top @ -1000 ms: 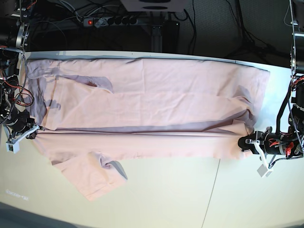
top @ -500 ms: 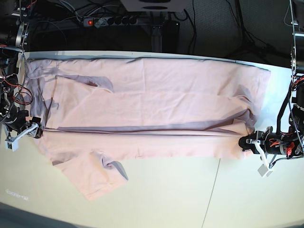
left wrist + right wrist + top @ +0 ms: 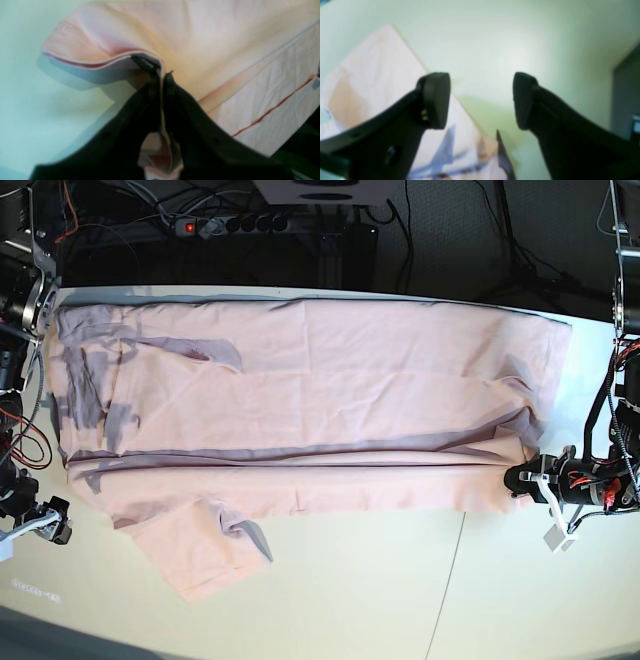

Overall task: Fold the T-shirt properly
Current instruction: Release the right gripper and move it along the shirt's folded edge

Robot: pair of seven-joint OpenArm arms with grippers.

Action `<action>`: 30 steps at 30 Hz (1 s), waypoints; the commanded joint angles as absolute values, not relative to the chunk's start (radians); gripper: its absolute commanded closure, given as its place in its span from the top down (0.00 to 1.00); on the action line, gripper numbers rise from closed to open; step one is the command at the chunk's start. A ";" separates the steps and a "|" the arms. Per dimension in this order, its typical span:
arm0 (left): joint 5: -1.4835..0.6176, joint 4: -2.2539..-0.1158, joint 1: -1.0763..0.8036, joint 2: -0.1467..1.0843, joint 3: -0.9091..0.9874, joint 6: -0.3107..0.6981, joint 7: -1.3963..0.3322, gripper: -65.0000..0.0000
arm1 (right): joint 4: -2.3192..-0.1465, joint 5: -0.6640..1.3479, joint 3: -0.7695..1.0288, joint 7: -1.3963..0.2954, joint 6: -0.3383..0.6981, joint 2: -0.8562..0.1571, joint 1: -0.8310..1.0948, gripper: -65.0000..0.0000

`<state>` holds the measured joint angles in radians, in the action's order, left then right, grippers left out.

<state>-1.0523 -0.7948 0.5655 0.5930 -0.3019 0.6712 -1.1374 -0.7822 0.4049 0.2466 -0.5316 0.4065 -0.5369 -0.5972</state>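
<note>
The left gripper (image 3: 162, 75) has its jaws pressed together on a fold of the T-shirt (image 3: 320, 400), pinching the hem end at the right of the base view. The right gripper (image 3: 481, 100) stands spread and empty, off the cloth near the table (image 3: 400, 600) edge on the other side. The T-shirt lies stretched across the table, its far long edge turned over into a lengthwise band, so one long fold looks laid. A sleeve (image 3: 205, 555) sticks out below the band, untucked, and the near side is not yet folded over. The other lengthwise fold and the crosswise folds appear left to do.
</note>
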 commanded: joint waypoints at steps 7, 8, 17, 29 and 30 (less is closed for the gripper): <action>-1.066 -0.809 0.595 0.612 -0.297 0.698 -1.131 0.00 | -0.590 0.303 0.203 -0.447 0.459 -0.479 -0.756 0.61; -1.066 -0.809 0.595 0.612 -0.297 0.698 -1.131 0.00 | -0.558 0.297 0.203 -0.442 0.459 -0.466 -0.771 0.61; -1.066 -0.809 0.596 0.612 -0.297 0.698 -1.134 0.00 | -0.399 0.130 0.203 -0.339 0.430 -0.424 -0.817 0.61; -1.089 -0.809 0.596 0.612 -0.297 0.698 -1.134 0.00 | -0.370 0.025 0.179 -0.329 0.434 -0.400 -0.812 0.61; -1.089 -0.809 0.596 0.612 -0.297 0.698 -1.134 0.00 | -0.370 0.025 0.162 -0.324 0.434 -0.395 -0.809 0.61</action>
<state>-1.0718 -0.7963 0.5655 0.5934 -0.3019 0.6716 -1.1381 -0.3569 0.0216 0.1596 -0.3382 0.4023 -0.3847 -0.7750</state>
